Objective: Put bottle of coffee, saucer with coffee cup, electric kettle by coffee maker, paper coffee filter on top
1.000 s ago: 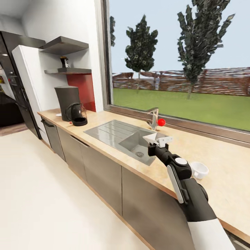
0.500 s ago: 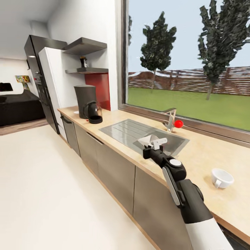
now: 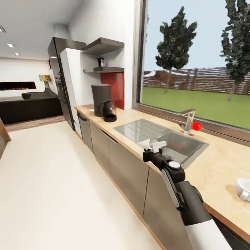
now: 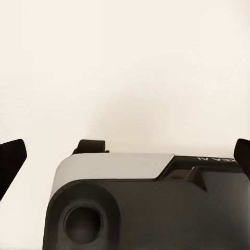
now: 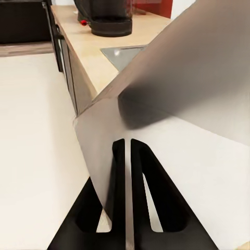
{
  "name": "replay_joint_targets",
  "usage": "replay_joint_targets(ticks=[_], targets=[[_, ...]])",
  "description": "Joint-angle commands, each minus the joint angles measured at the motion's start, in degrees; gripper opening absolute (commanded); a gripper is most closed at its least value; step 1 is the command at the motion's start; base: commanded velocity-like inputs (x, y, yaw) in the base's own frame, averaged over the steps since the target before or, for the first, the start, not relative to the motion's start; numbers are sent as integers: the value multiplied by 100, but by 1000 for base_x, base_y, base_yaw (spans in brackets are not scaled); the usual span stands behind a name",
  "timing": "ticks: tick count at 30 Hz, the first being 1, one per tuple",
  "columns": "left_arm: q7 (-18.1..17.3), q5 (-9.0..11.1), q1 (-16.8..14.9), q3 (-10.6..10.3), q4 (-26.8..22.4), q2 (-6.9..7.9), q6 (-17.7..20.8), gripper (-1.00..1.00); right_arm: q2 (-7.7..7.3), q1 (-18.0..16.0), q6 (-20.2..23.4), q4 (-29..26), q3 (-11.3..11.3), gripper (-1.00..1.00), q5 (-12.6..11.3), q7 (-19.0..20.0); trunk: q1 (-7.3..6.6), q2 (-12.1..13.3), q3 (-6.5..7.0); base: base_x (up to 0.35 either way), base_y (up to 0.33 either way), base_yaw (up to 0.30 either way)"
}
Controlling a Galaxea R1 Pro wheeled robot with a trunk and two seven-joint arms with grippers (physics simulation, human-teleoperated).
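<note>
Right now the step in hand is the filter one, by my read. The right gripper [image 3: 153, 145] sits at lower centre of the head view, just over the counter [image 3: 215, 166] edge by the sink [image 3: 163, 139], jaws pinched on the filter [image 3: 147, 143], a white cone sticking out toward the left of frame. In the right wrist view the fingers [image 5: 136, 192] are nearly together with the filter [image 5: 172, 94] sheet clamped between them, spreading across the upper right of that frame.

The coffee maker [image 3: 101, 99] stands at upper left-centre of the head view, far down the counter, well apart from the gripper. The kettle [image 3: 108, 111] is touching or just beside it at its front. A sliver of saucer [image 3: 91, 110] peeks out at its left base. The bottle [image 3: 100, 61] sits on the shelf [image 3: 103, 69] above, upper centre-left. The cup [image 3: 243, 189] is at the right edge of frame, on the counter, well apart from the saucer.

The left gripper [image 4: 125, 151] has dark fingertips at the two side edges of its wrist view, so spread wide, holding nothing, pale floor behind.

Next move, as I judge it: close the gap along the counter toward the coffee maker, lift the filter above its flat top, set it down and release. Risks: thin paper could slip or tilt off the top, and the kettle sits close to the approach path.
</note>
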Motion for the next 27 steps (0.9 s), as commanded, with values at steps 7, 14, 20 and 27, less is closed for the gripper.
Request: replay_joint_targets(ticks=[7, 14, 20, 27], targets=[[-4, 2, 4, 32, -10, -5, -7, 100, 1, 5, 30, 1, -5, -100, -23, 370, 1, -3, -9, 203, 60, 53], [-4, 2, 2, 34, -10, -5, -7, 100, 1, 6, 31, 2, -5, -100, -17, 484, 1, -3, -9, 296, 108, 5], [-4, 2, 2, 35, -9, -5, -7, 100, 1, 7, 28, 0, -5, -100, -16, 497, 1, -3, -9, 299, 153, 110], [-4, 4, 0, 35, -9, -5, -7, 100, 1, 7, 28, 4, -5, -100, -15, 498, 1, -3, -9, 221, 239, 264]])
